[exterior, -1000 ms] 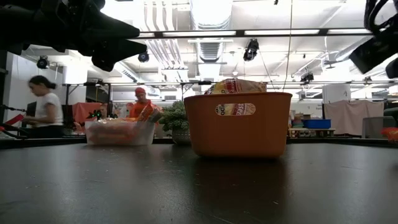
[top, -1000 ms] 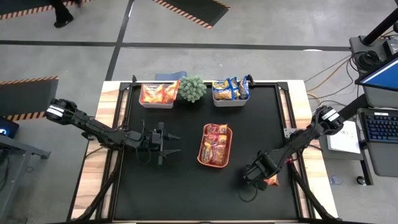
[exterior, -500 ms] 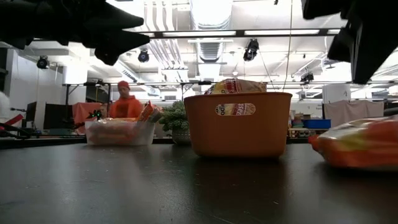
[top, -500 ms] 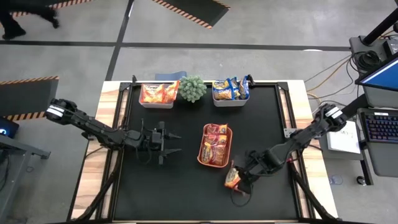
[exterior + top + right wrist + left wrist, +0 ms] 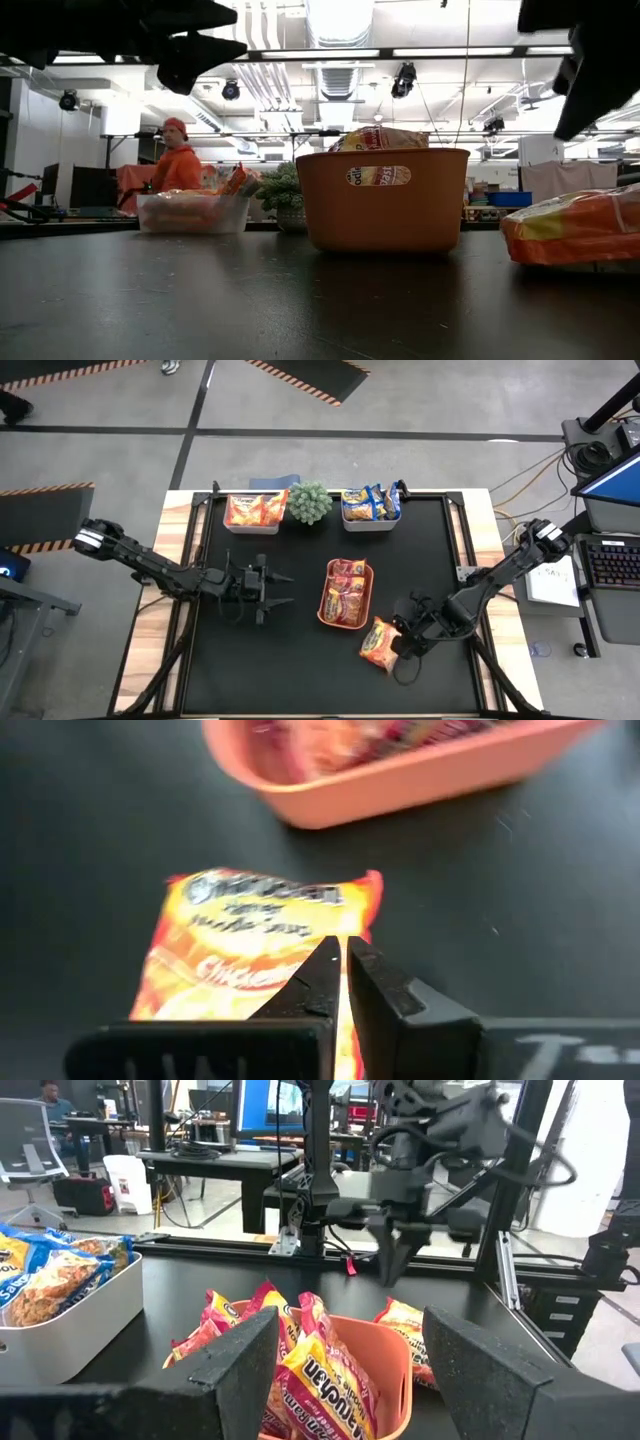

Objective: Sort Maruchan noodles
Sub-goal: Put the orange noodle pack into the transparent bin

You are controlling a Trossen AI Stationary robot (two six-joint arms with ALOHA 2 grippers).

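An orange noodle packet (image 5: 379, 644) lies flat on the black mat, just near-right of the orange tray (image 5: 366, 600); the low view shows the packet (image 5: 575, 228) resting on the table. My right gripper (image 5: 403, 646) hangs shut above the packet's right end (image 5: 343, 955), pointing steeply down and apart from it. The tray holds dark red packets (image 5: 345, 592). My left gripper (image 5: 283, 589) hovers open and level to the left of the tray (image 5: 395, 1370), with nothing between its fingers.
At the far edge a clear bin (image 5: 252, 512) holds orange packets and a second bin (image 5: 370, 506) holds yellow-and-blue ones, with a small green plant (image 5: 310, 502) between them. Bare mat lies along the near side. A person in orange (image 5: 178, 165) is in the room behind.
My right gripper has brought the orange packet from the mat's right edge toward the table's left, to beside the tray. The packet, narrow in the hold half a second ago, now lies flat on the mat. The gripper has risen off it and tipped.
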